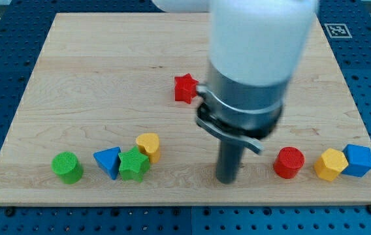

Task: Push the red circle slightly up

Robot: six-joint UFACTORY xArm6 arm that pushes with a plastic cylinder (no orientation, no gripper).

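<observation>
- The arm hangs over the middle of the tabletop [107, 85], its dark rod reaching down to the near part of the board.
- The rod's tip [227, 180] sits on the wood near the bottom edge, to the left of the red circle [289, 162] and apart from it, with bare wood between.
- No fingers on this arm at all, just the rod, so nothing is clenched or grasped; the tip touches no block.
- The red circle stands near the right end of the near edge, just left of the yellow block [330, 164], with the blue block [358, 160] touching that one on its right.
- The step in hand looks like the approach: the push is not yet begun.
- To send the circle up, the tip likely has to get below it, on its near side, then drive toward the far edge.
- Little room there: the circle is close to the board's near edge, so the swing under it will be tight.
- A short push should do; the yellow block alongside could be clipped.
</observation>
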